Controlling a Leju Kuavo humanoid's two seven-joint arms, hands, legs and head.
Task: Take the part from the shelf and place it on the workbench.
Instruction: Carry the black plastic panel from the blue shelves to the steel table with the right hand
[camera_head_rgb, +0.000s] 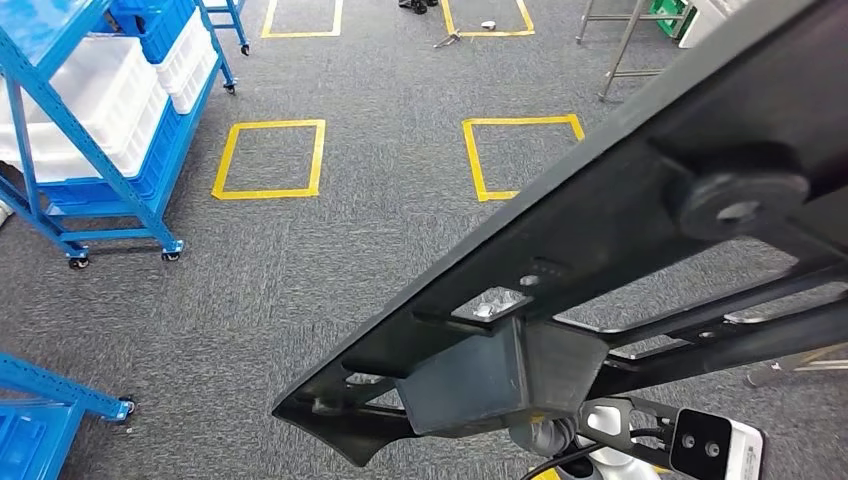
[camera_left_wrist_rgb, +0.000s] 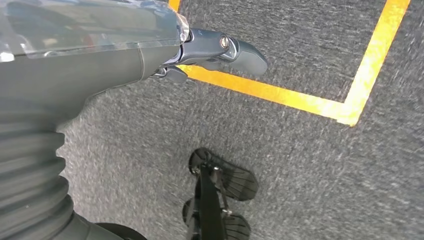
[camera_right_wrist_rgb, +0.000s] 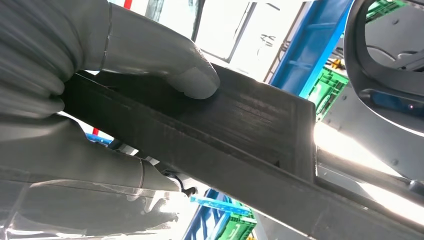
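Above the carpet (camera_head_rgb: 330, 250), the part (camera_head_rgb: 600, 230) is carried slantwise, clamped by the right hand (camera_right_wrist_rgb: 100, 95), thumb pressed on its flat face, presumably for steadiness in transit. The left hand (camera_left_wrist_rgb: 200, 50) hangs empty, fingers loosely extended.

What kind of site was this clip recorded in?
Probably a factory or warehouse training floor: blue wheeled shelving with white bins, yellow taped squares on grey carpet, and a long black part gripped by the right hand.
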